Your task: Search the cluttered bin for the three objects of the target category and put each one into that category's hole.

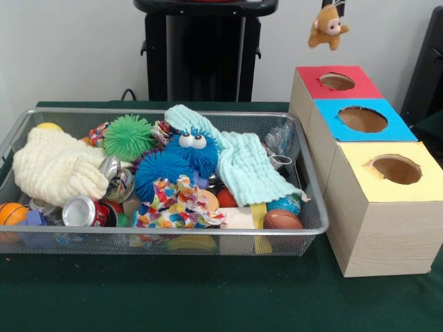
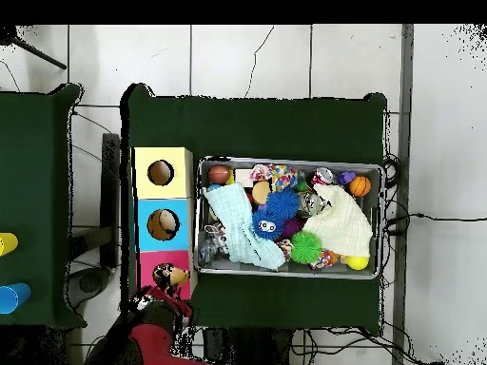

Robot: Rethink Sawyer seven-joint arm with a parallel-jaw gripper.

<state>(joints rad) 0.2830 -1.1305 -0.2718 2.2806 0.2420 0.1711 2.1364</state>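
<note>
A brown monkey [image 1: 327, 28] hangs in the air just above the red-surrounded hole [image 1: 337, 81] of the far wooden box. It hangs from my gripper [image 1: 333, 3], of which only the tips show at the top edge, shut on it. In the overhead view the monkey [image 2: 171, 277] covers the hole in the red box top [image 2: 149, 262], with my gripper [image 2: 160, 293] and arm just below. The silver wire-mesh bin [image 1: 173, 234] sits left of the boxes, full of clutter; it also shows in the overhead view [image 2: 290, 160]. No tiger or duck shows in it.
Blue-surrounded hole [image 1: 362, 119] and yellow-surrounded hole [image 1: 396, 169] top the nearer boxes. The bin holds a fuzzy blue ball with googly eyes [image 1: 194, 149], green spiky ball [image 1: 128, 137], cream cloth [image 1: 55, 166], mint cloth [image 1: 246, 162], cans [image 1: 82, 211], small balls.
</note>
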